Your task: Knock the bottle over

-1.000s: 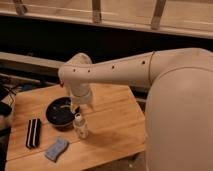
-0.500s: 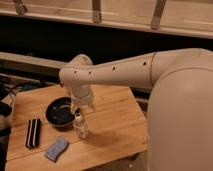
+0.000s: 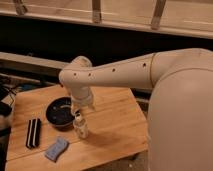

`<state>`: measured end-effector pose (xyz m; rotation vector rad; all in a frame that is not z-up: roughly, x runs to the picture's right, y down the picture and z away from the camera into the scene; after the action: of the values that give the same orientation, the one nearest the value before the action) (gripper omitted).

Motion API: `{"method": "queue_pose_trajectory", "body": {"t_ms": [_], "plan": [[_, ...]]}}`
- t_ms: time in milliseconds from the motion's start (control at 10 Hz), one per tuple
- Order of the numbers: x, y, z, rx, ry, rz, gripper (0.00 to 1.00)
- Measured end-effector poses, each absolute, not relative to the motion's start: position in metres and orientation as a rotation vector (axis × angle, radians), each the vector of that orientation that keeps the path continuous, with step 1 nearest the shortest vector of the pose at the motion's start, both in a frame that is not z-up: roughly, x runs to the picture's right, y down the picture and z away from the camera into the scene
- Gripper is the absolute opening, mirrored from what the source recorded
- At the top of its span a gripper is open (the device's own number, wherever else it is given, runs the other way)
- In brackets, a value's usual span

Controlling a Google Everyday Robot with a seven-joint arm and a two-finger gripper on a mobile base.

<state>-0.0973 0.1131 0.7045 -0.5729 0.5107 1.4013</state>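
Camera view, looking down on a wooden table [image 3: 112,125]. My white arm [image 3: 115,75] reaches in from the right and bends down at the wrist near the table's middle. My gripper [image 3: 77,108] hangs just above the bottle [image 3: 80,128], right at its white cap; it is open. The bottle, small and clear, stands upright on the wood, just right of a black bowl [image 3: 59,113] and close to its rim. Left of the bowl lies a black rectangular object [image 3: 33,133]. Near the front edge, below the bowl, lies a blue sponge [image 3: 56,149].
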Motion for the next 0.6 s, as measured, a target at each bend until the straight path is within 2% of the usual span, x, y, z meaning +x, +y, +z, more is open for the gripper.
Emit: {"method": "queue_pose_trajectory", "body": {"t_ms": [100, 200, 600], "plan": [[-0.0966, 0.1148, 0.7048, -0.571, 0.512, 1.397, 0.52], [-0.0965, 0.1160, 0.7051, -0.570, 0.512, 1.392, 0.46], [-0.0943, 0.1228, 0.7068, -0.567, 0.516, 1.380, 0.45]]}}
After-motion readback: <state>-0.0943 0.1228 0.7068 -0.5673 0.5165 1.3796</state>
